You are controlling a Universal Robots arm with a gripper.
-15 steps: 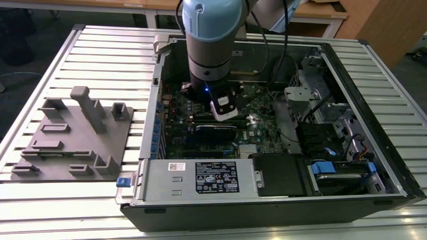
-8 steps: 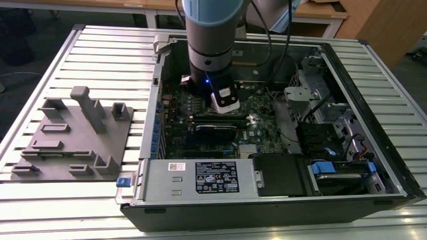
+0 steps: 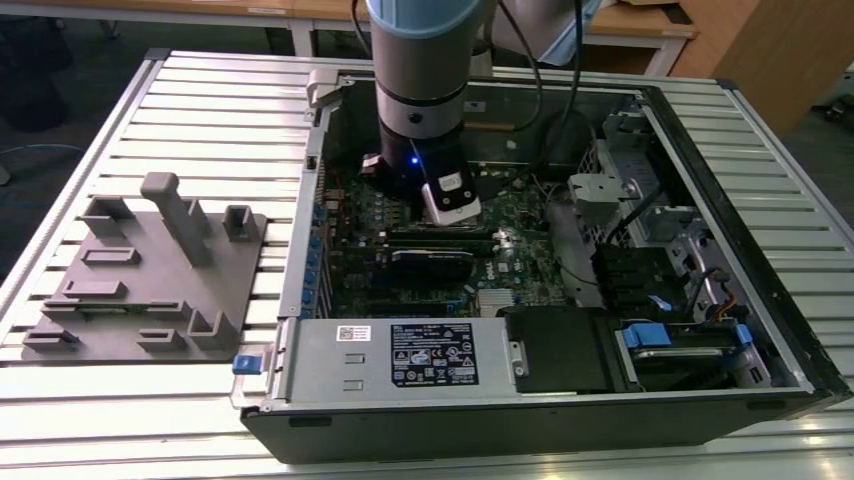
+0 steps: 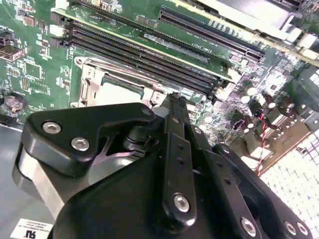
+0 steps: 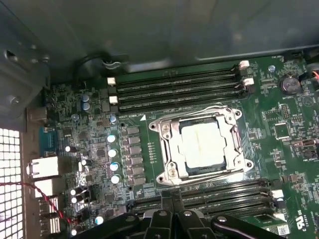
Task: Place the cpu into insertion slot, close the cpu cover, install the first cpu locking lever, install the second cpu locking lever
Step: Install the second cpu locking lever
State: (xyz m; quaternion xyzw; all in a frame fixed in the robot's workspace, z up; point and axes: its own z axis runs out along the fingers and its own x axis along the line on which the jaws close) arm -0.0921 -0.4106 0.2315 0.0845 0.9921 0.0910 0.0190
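Inside the open computer case (image 3: 747, 330), on the green motherboard (image 5: 279, 107), the cpu (image 5: 203, 144) lies seated in the insertion slot (image 5: 230, 160), its pale grey face showing through the window of the cpu cover (image 5: 172, 144), which lies flat down around it between the rows of long black memory slots (image 5: 174, 87). Above the board the gripper (image 4: 175, 99) hangs just beside the socket with its black fingers (image 4: 174, 130) drawn together on nothing. Beside the case, a grey fixture block (image 3: 147, 270) rests on the slatted table (image 3: 107, 420).
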